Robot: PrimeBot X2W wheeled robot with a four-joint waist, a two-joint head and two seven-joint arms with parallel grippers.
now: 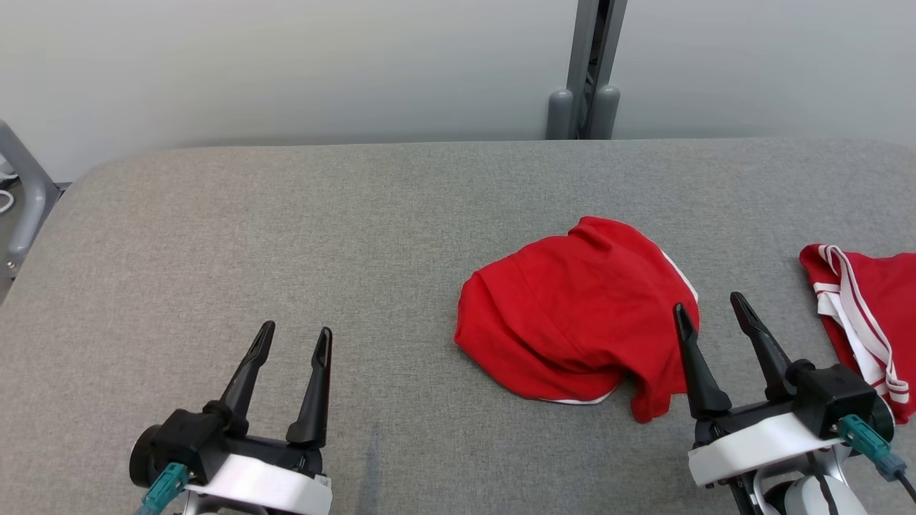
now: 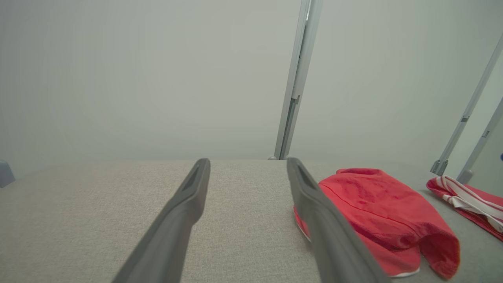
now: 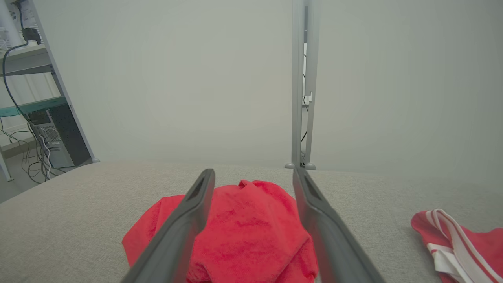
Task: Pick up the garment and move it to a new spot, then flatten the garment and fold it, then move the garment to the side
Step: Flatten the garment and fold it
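Observation:
A crumpled red garment (image 1: 576,311) with a thin white hem lies in a heap on the grey padded table (image 1: 286,236), right of centre. It also appears in the left wrist view as the red garment (image 2: 377,212) and in the right wrist view as the red garment (image 3: 247,232). My right gripper (image 1: 712,311) hovers open at the heap's near right edge, its fingers framing the cloth without holding it. My left gripper (image 1: 293,340) stands open over bare table at the lower left, well apart from the garment.
A second red garment with white stripes (image 1: 869,322) lies at the table's right edge. A grey post (image 1: 587,71) rises behind the table against a pale wall. A grey frame (image 1: 21,193) stands off the left edge, and shelving with cables (image 3: 35,118) shows in the right wrist view.

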